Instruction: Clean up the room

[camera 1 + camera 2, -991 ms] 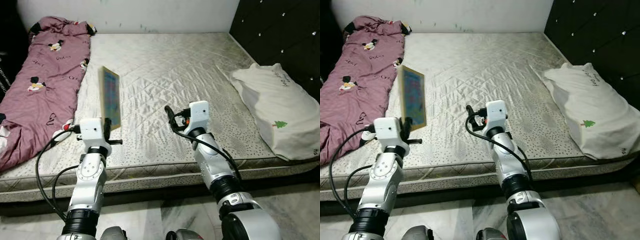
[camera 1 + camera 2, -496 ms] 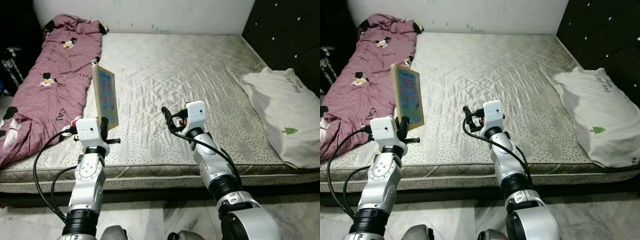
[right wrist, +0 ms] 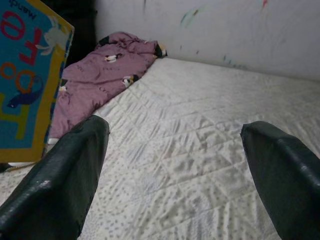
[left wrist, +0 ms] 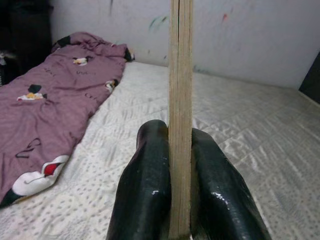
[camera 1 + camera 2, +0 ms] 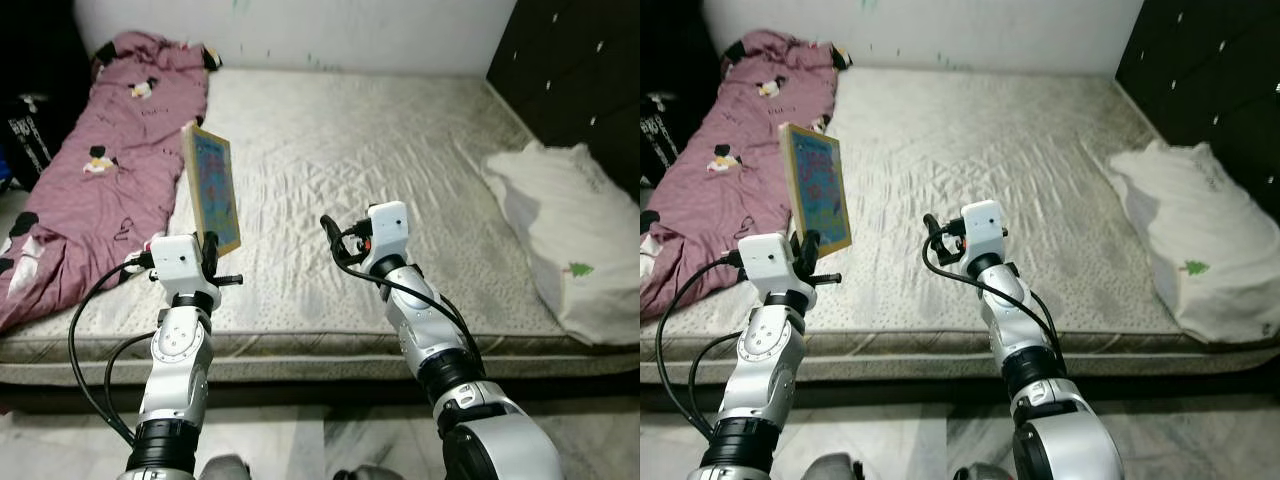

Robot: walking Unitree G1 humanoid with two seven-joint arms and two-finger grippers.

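Just to the left of the left gripper (image 4: 177, 187), a purple blanket (image 5: 95, 190) with cartoon prints lies along the left side of the mattress (image 5: 400, 160), and a dark bag (image 5: 28, 135) sits beyond it at the edge of the view. The left gripper is raised above the front edge of the mattress and its two black fingers (image 4: 145, 195) are pinching the lower edge of a thick-paged children's book (image 5: 211, 186), one finger on each face. The book stands upright, rising straight above the gripper, with a yellow border and a blue printed face (image 3: 25, 75) with large coloured letters turned toward the right gripper. To the right of the book, the right gripper (image 3: 175, 175) is held at a similar height over the quilted mattress, and its fingers (image 3: 60, 175) are spread wide apart with nothing between them. Well to the right of the right gripper, a white pillow (image 5: 565, 245) with a small green tree print lies on the mattress just beside the dark tufted headboard (image 5: 575, 70)
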